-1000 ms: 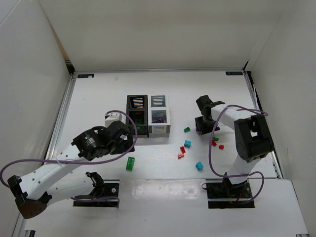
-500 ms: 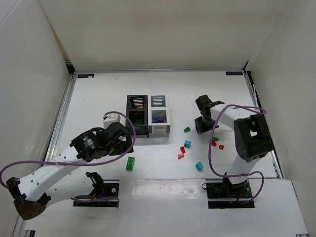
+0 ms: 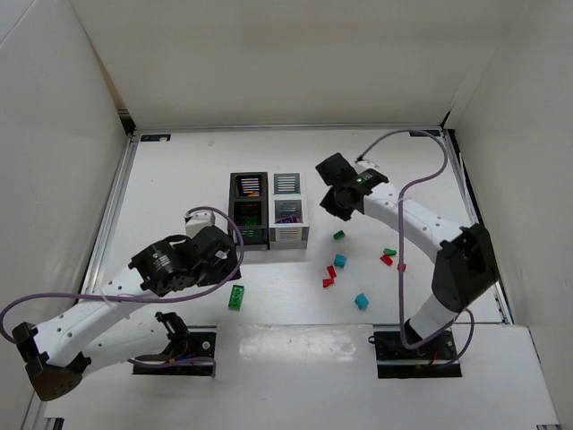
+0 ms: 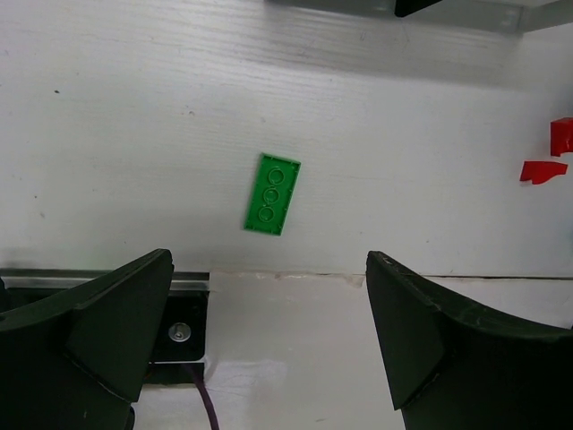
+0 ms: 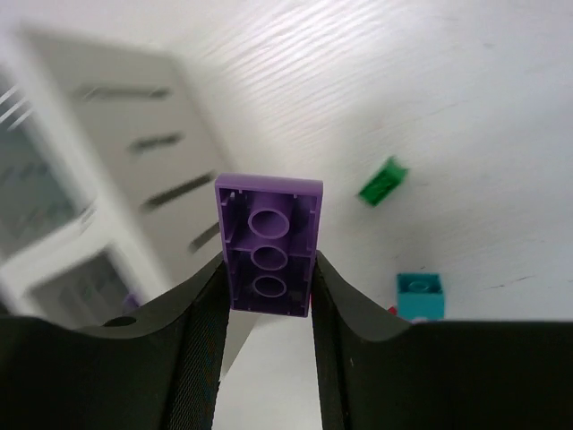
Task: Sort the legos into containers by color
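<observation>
My right gripper (image 5: 269, 265) is shut on a purple lego (image 5: 269, 242), held upright with its hollow underside facing the camera. In the top view this gripper (image 3: 331, 202) hangs just right of the containers (image 3: 290, 235), a 2x2 block of two black and two white bins. In the right wrist view the white bins (image 5: 107, 179) are a blur on the left. My left gripper (image 4: 269, 260) is open and empty above a flat green lego (image 4: 271, 193). In the top view the green lego (image 3: 236, 296) lies near the left gripper (image 3: 224, 262).
Loose legos lie on the table right of the bins: green (image 3: 339, 236), teal (image 3: 340, 261), red (image 3: 329, 276), teal (image 3: 361, 300), and a green and red cluster (image 3: 389, 257). Coloured pieces show inside the bins. The left arm's base plate (image 4: 179, 333) sits at the near edge.
The right gripper closed on the purple lego, lifted it off the table and swung up and left toward the bins. The left arm shifted only slightly.
</observation>
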Robot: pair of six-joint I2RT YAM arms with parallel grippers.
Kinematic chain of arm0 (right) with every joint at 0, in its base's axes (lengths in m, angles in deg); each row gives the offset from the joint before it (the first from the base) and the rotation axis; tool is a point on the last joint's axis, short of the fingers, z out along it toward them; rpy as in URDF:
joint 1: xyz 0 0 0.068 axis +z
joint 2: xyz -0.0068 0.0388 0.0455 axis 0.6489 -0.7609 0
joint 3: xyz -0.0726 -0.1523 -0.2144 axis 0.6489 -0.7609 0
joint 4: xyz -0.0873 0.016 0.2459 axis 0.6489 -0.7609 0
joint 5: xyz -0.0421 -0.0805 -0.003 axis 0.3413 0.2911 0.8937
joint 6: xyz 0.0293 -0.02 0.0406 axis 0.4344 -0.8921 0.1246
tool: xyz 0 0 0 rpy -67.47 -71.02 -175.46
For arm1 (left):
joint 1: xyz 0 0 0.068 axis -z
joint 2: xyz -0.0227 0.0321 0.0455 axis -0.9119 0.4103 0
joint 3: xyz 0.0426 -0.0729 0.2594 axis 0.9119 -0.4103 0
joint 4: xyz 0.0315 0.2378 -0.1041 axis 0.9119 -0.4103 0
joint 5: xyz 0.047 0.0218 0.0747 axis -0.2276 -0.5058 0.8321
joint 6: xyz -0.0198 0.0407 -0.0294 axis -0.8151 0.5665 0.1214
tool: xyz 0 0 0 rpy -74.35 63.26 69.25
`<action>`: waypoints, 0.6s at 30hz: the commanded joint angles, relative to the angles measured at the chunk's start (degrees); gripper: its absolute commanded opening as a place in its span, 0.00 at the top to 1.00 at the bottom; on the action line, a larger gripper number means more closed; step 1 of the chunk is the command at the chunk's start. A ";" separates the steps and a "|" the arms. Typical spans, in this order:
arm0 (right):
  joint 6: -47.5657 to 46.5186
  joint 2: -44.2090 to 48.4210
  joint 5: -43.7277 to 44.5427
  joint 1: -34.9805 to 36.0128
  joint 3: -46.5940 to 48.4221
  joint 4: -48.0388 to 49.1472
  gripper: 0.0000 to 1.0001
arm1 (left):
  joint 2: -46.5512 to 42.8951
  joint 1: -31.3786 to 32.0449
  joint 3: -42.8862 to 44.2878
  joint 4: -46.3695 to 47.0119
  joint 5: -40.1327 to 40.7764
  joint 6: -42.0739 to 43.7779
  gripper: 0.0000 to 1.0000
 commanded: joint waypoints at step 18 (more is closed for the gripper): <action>-27.51 0.18 -7.04 14.97 7.91 12.55 0.69 | -4.71 -0.55 -8.20 -2.40 -3.49 -10.38 0.00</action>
